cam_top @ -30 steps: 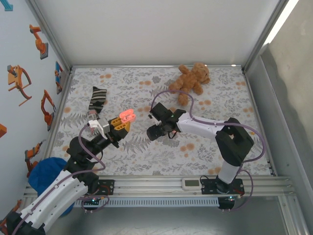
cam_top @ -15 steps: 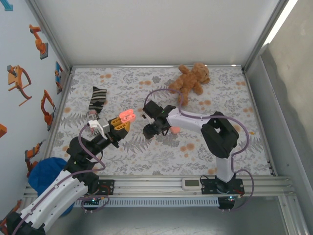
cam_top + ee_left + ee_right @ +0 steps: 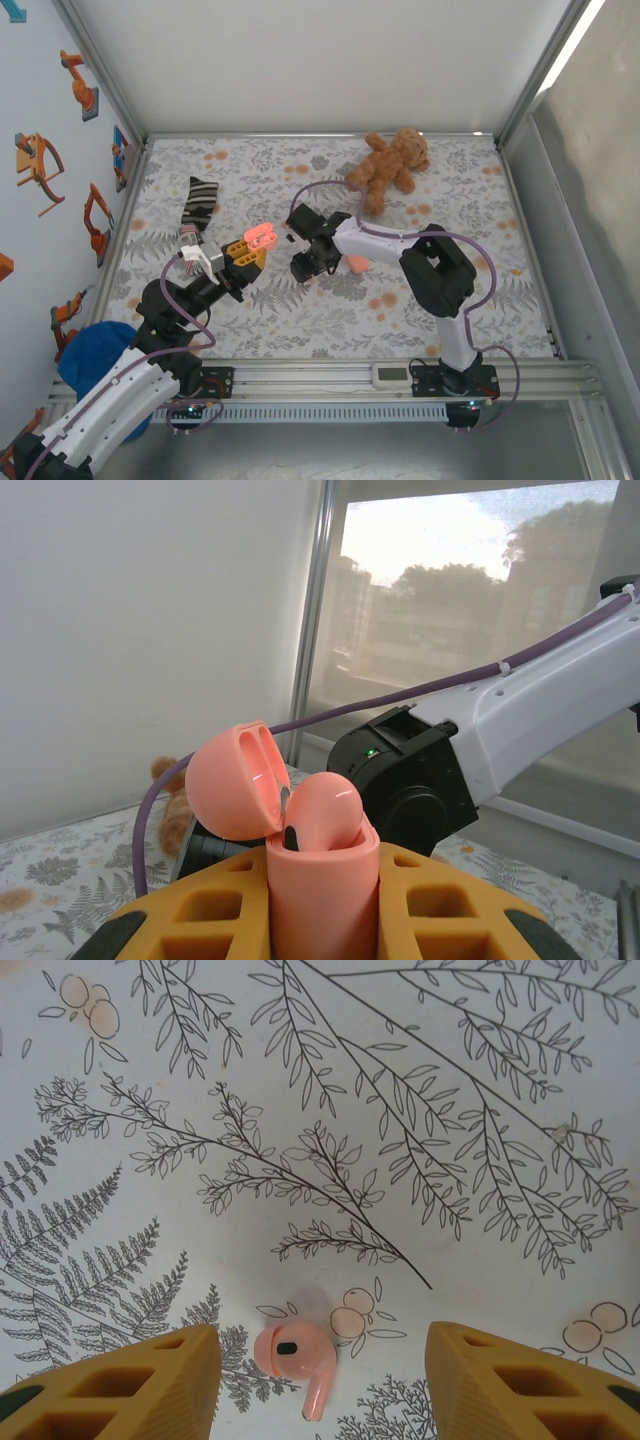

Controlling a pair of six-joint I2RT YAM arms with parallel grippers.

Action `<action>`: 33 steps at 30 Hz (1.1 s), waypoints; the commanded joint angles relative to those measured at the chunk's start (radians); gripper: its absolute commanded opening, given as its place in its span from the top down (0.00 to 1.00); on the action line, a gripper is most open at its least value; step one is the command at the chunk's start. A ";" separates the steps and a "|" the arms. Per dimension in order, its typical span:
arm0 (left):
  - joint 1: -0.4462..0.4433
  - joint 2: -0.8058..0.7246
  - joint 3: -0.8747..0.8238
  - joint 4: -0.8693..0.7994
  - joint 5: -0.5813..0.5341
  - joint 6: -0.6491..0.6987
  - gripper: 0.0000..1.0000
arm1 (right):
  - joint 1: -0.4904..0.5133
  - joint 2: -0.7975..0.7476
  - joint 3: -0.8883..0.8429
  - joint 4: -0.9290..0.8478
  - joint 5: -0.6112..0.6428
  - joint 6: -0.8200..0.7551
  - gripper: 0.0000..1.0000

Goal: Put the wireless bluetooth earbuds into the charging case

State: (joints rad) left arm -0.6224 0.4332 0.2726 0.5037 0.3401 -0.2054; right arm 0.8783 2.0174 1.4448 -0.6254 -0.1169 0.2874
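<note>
We see one floral cloth (image 3: 300, 310) spread over the table, with two arms reaching across it. One brown teddy bear (image 3: 388, 165) lies at the far side, and one striped sock (image 3: 198, 205) lies at the far left. Our left gripper (image 3: 245, 252) is clamped tight on the one pink charging case (image 3: 320, 880), which stands upright with its lid swung open. We count two earbuds. The seated earbud (image 3: 322, 805) rests in the case. The loose earbud (image 3: 295, 1355) lies on the cloth between the fingers of the right gripper (image 3: 320, 1345), which stand partly apart and hold nothing.
</note>
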 commanded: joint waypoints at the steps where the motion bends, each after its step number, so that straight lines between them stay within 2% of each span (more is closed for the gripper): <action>1: -0.006 -0.004 -0.003 0.026 0.005 0.000 1.00 | 0.004 0.026 0.031 -0.040 -0.015 -0.005 0.47; 20: -0.006 0.004 -0.003 0.031 0.007 0.001 1.00 | 0.020 0.069 0.061 -0.073 -0.017 -0.011 0.53; 28: -0.006 0.001 -0.003 0.025 0.004 0.000 1.00 | 0.027 0.089 0.073 -0.090 -0.015 -0.014 0.61; 33: -0.006 -0.001 -0.004 0.019 0.002 0.000 1.00 | 0.029 0.098 0.074 -0.098 -0.010 -0.014 0.63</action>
State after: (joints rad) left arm -0.6243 0.4408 0.2726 0.5037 0.3397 -0.2054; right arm 0.8955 2.0853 1.5002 -0.6949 -0.1329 0.2836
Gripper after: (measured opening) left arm 0.224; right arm 0.376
